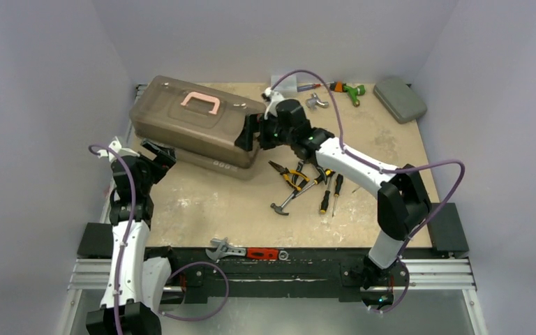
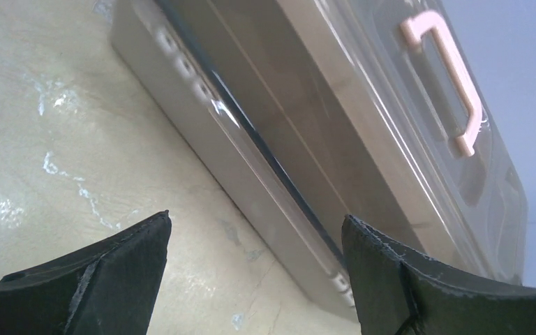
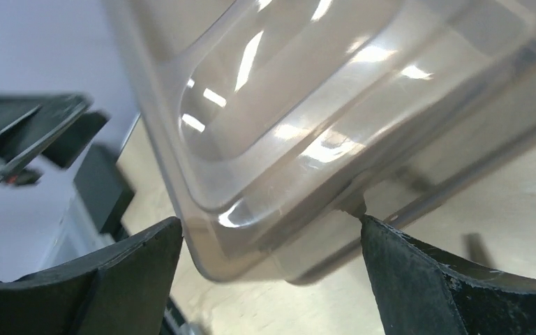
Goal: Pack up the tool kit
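Note:
The long beige-tan toolbox (image 1: 188, 125) with a pale pink handle (image 1: 200, 102) lies at the back left of the table, its upper part sitting askew over the lower tray (image 1: 216, 162). My right gripper (image 1: 251, 132) is open at the box's right end; in the right wrist view (image 3: 272, 230) its jaws straddle the box's corner (image 3: 265, 174). My left gripper (image 1: 158, 154) is open and empty by the box's front left; in the left wrist view (image 2: 255, 230) it faces the box's long side (image 2: 307, 139). Pliers (image 1: 286, 174), a hammer (image 1: 285, 200) and screwdrivers (image 1: 329, 192) lie on the table at mid right.
A wrench (image 1: 225, 249) and a red tool (image 1: 262, 253) lie at the front edge. At the back are a small clear box (image 1: 286, 82), a metal part (image 1: 314, 102), a green and orange tool (image 1: 345, 89) and a flat grey-green case (image 1: 399, 98).

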### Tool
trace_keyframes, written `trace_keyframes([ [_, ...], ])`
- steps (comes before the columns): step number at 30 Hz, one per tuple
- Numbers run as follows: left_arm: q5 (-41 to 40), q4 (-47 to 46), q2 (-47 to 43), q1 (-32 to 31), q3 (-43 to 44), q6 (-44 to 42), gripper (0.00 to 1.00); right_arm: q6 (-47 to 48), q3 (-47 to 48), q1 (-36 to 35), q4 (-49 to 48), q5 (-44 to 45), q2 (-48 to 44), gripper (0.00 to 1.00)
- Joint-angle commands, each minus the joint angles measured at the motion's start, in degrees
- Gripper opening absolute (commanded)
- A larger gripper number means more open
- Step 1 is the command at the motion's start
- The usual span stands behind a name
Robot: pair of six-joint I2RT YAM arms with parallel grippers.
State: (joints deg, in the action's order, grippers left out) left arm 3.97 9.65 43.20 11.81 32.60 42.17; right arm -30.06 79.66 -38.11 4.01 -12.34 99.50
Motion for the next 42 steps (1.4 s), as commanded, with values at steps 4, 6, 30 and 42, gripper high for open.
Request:
trace_keyframes([
  [4,1.2,-1.0,-4.5,-0.2,-5.3,-0.2,0.89,7.0,2.3,-1.9,4.2,-2.9,-0.8,0.97],
  [6,3.5,-1.3,-5.7,-0.2,-6.5,-0.2,0.9,7.4,2.8,0.0,3.9,-3.6,-1.4,0.97],
  [30,19.6,-33.1,18.3,5.4,-9.3,8.5,0.97,4.4,28.7,7.6,11.1,-24.0,21.1,0.97],
  [42,14.6,-18.6,6.7,5.5,-12.5,7.3,0.95,0.4,-7.7,-8.7,1.6,-13.4,-5.8,0.93],
])
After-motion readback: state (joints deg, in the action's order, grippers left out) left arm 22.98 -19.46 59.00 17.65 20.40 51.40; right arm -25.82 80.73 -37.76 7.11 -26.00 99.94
